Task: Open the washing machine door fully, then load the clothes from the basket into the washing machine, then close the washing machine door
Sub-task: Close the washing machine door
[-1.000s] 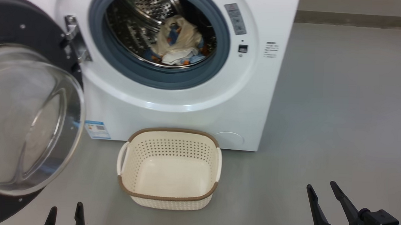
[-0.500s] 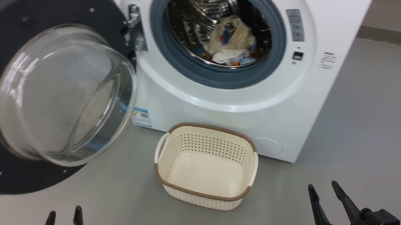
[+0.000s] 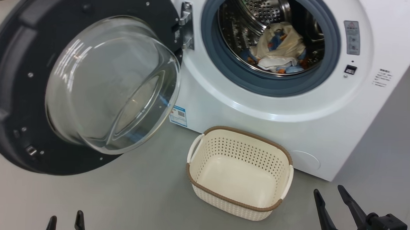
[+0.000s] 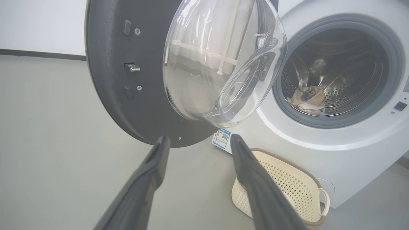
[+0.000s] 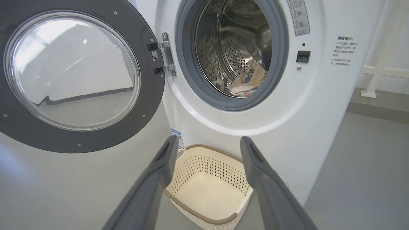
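Head view: the washing machine (image 3: pixel 259 131) is standing on the floor (image 3: pixel 118 194) at back right. The washing machine door (image 3: pixel 16 86) is hanging swung out to its left on the hinge (image 3: pixel 186 26), glass bulging toward the camera. The clothes (image 3: pixel 278 50) are lying inside the drum (image 3: pixel 261 10), low down. The basket (image 3: pixel 240 132) is sitting on the floor just before the machine, below the opening (touching it or not, cannot tell). The label sticker (image 3: pixel 178 116) is sitting low on the machine front, left of the basket. The left gripper (image 3: pixel 67 215) is hovering before the door, and the right gripper (image 3: pixel 328 189) right of the basket, apart from it.
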You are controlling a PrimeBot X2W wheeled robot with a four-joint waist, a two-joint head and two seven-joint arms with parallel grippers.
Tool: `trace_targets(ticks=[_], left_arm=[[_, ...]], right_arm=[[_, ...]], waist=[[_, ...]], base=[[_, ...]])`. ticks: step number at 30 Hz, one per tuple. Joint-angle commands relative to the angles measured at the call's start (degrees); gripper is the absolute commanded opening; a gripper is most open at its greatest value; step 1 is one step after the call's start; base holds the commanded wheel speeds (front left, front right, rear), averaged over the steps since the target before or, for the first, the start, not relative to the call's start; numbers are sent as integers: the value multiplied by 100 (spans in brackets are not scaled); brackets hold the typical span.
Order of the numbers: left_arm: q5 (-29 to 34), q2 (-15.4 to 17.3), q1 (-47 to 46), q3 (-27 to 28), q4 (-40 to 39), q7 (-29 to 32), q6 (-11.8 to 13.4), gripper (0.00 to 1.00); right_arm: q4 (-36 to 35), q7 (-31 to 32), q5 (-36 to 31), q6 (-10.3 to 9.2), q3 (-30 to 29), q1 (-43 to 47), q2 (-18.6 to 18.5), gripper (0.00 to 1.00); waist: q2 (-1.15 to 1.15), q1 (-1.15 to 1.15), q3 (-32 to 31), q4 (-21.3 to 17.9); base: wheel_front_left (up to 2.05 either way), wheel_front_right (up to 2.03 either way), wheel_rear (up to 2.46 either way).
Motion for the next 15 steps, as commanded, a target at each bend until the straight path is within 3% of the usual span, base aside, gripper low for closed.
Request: trace_targets(ticks=[1, 15], left_arm=[[-51, 52, -95, 186, -112, -36, 11, 100], [-184, 52, -38, 273, -249, -36, 107, 100]], right_arm=[[-137, -28, -44, 9, 165, -76, -75, 100], [-82, -28, -24, 9, 342, -245, -155, 100]], waist=[[0, 0, -11, 127], [0, 0, 100, 259]], base=[[0, 0, 0], [0, 0, 0]])
